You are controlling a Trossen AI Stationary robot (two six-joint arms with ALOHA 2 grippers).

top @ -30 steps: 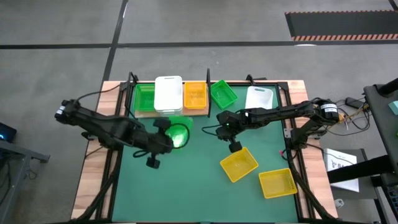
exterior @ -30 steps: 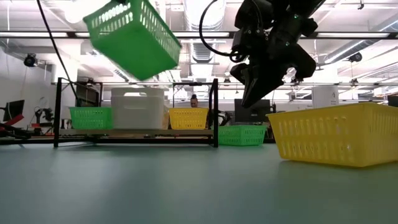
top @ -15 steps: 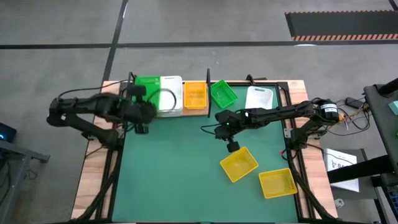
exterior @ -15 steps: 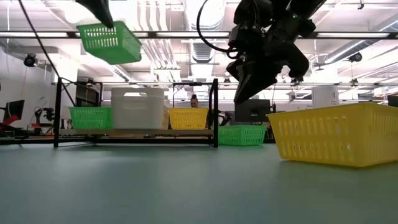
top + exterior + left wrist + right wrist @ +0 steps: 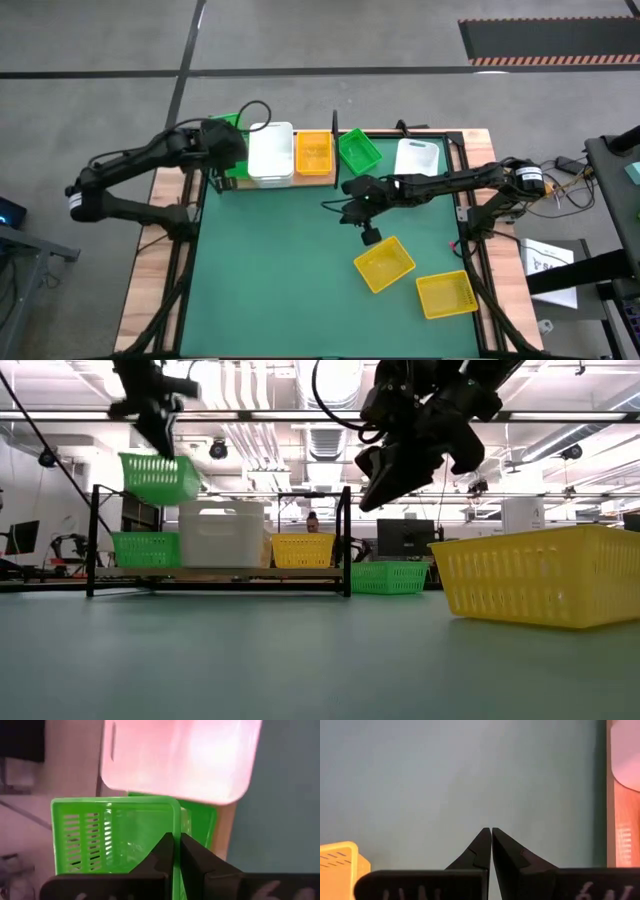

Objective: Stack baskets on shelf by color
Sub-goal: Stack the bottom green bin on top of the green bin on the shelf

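My left gripper is shut on a green basket and holds it in the air over the shelf's left end. A second green basket sits there on the board, directly below it. A white basket and a yellow basket also stand on the shelf. My right gripper is shut and empty, hanging above the mat's middle. Near it on the mat is a yellow basket. My left gripper pinches the green basket's wall on the mat side at its rim, one finger inside the basket and one outside. The fingers come from above, pointing down. The basket hangs nearly level, lifted clear, with a gap above the green basket on the shelf.
On the mat lie a third green basket just right of the shelf, a flat white board farther right, and another yellow basket near the right corner. Black shelf posts stand at the board's ends. The mat's left half is bare.
My left gripper has carried the green basket from above the mat's left part back over the shelf's left end. The basket was tilted and now hangs nearly level. My right gripper has drifted slightly left and stayed shut.
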